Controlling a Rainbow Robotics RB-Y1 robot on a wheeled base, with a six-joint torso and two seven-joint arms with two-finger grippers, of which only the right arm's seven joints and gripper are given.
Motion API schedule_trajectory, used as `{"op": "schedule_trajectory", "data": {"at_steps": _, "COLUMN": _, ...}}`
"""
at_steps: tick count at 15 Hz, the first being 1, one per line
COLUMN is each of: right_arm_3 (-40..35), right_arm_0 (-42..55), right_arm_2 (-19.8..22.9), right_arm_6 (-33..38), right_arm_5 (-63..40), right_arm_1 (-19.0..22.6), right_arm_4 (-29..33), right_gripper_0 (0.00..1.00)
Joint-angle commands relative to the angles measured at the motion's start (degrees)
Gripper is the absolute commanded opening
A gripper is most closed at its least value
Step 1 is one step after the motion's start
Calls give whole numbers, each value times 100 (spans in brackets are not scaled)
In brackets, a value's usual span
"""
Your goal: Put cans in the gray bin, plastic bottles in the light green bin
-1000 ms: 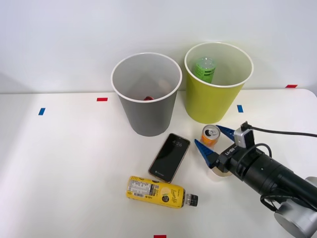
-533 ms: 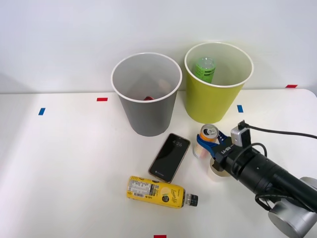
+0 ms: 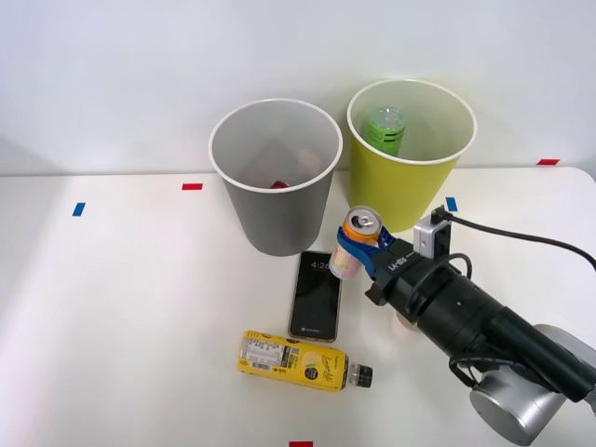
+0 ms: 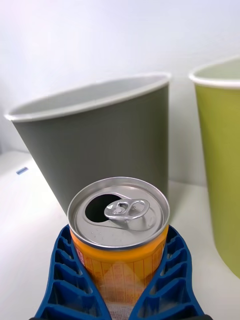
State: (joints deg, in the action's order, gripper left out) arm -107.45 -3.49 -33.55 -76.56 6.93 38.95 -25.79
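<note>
One can [image 3: 357, 244], clamped upright between the right gripper's [image 3: 358, 250] closed blue fingers [image 4: 65, 280] above the bench [image 3: 130, 307] just before the gray bin [image 3: 277, 177], could strike the bin's rim if carried across too low.

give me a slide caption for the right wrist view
Right gripper clasping the orange can by its sides, facing the gray bin with the light green bin beside it.

The table [image 3: 112, 307] is viewed from above and forward, while the gray bin [image 3: 276, 172] [image 4: 100, 140] is also seen close up from the wrist.
</note>
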Motion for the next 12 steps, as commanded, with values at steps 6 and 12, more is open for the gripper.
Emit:
{"op": "schedule_trajectory", "data": {"at_steps": 6, "right_arm_3": -1410, "right_arm_0": 454, "right_arm_2": 613, "right_arm_6": 203, "right_arm_5": 2, "right_arm_1": 509, "right_arm_4": -137, "right_gripper_0": 0}}
{"op": "schedule_trajectory", "data": {"at_steps": 12, "right_arm_3": -2623, "right_arm_0": 841, "right_arm_2": 1184, "right_arm_6": 493, "right_arm_5": -368, "right_arm_1": 1089, "right_arm_4": -374, "right_gripper_0": 0}}
